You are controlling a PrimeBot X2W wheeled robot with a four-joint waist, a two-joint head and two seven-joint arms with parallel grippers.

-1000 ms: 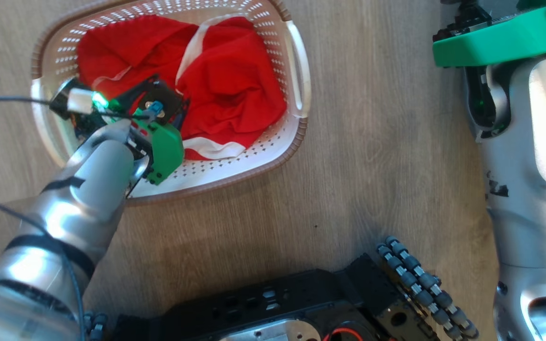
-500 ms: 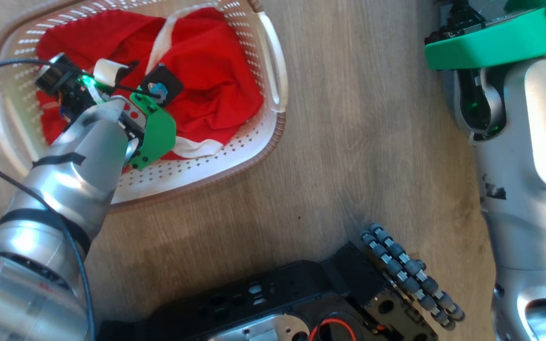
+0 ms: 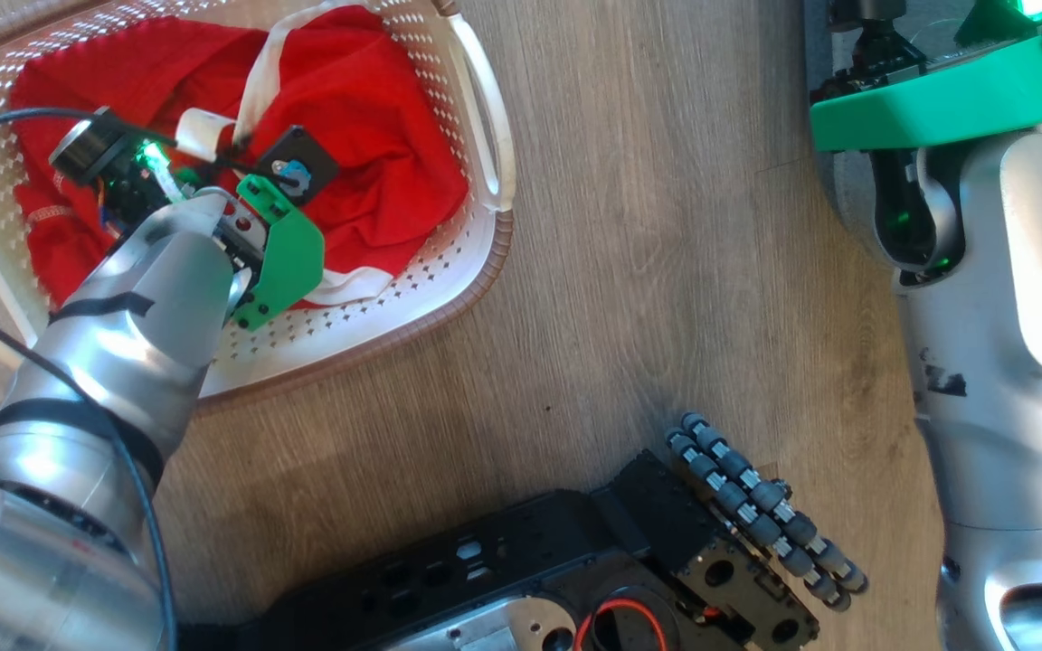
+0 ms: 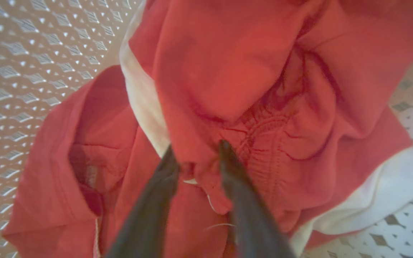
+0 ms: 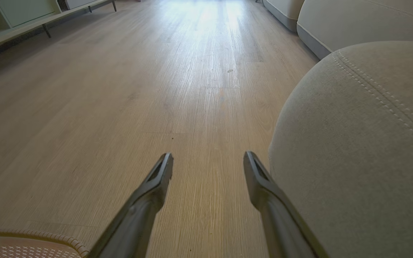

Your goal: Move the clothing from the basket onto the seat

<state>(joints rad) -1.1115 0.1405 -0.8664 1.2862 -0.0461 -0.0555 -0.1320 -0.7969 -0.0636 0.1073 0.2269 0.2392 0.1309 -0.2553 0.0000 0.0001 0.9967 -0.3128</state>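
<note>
From the head, the clothing [image 3: 376, 181] lies heaped inside the basket [image 3: 488, 172]. My left forearm [image 3: 141, 298] reaches over the basket's near rim into the heap, I judge to lift a piece clear of the walls. On the left wrist, the left gripper [image 4: 197, 150] sits inside the basket, fingers a little apart astride a red fold; I cannot tell whether they pinch it. On the right wrist, the right gripper [image 5: 208, 157] hangs outside the basket, fingers spread wide and empty, and only bare floor [image 5: 192, 71] lies between the basket and the seat [image 5: 353, 143], so the carry path looks open.
</note>
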